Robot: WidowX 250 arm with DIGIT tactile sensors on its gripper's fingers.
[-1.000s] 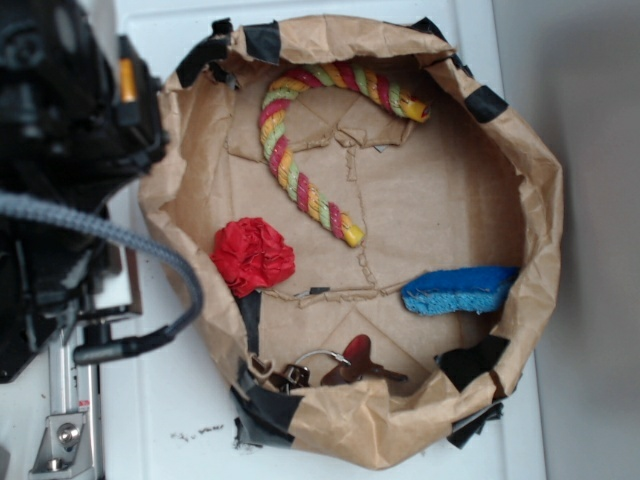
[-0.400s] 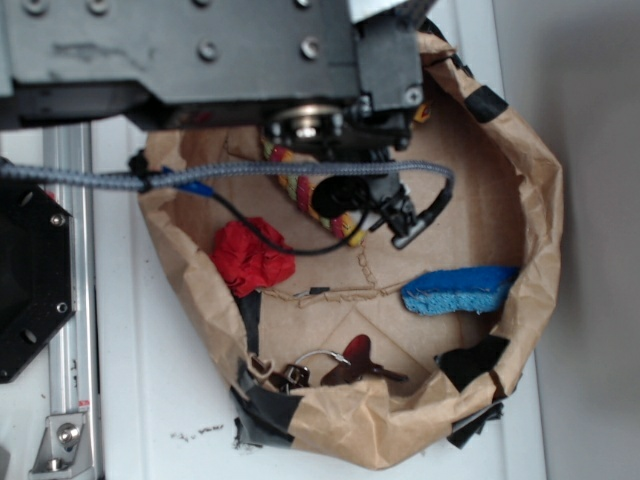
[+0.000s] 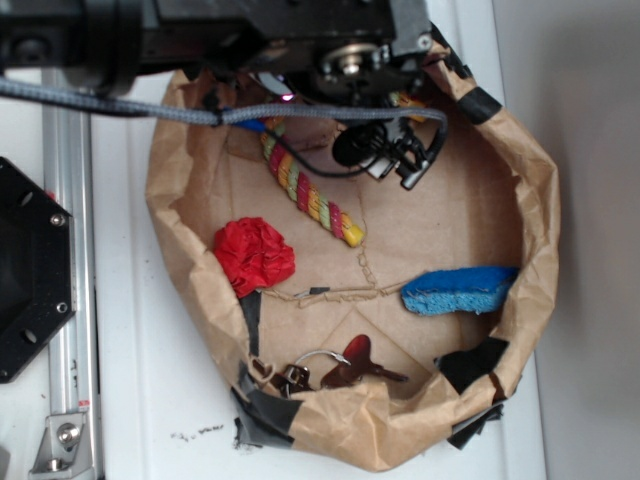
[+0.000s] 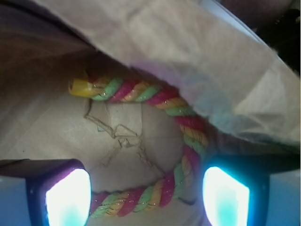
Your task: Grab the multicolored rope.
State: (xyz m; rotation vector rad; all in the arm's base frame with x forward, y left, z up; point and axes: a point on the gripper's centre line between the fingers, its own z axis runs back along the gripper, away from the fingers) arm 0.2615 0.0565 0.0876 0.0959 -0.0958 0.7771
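Observation:
The multicolored rope (image 3: 306,192) lies on the floor of the brown paper bag (image 3: 530,200). It is striped red, yellow and pale green with a yellow end at the lower right. Its curved upper part is hidden under the arm in the exterior view. In the wrist view the rope (image 4: 141,197) curves like a cane, with its yellow end (image 4: 81,87) at the upper left. My gripper (image 4: 146,200) is open, and a stretch of the rope runs between its two fingertips. I cannot tell whether the pads touch it.
A red wrinkly paper ball (image 3: 254,255) lies at the bag's left. A blue sponge (image 3: 458,288) lies at the right. Keys on a ring (image 3: 330,368) lie at the front. The bag's wall (image 4: 188,61) folds over close above the rope.
The arm has swung in from the left over the bag and moved toward its far rim. It now covers the rope's curved top. The objects have not moved.

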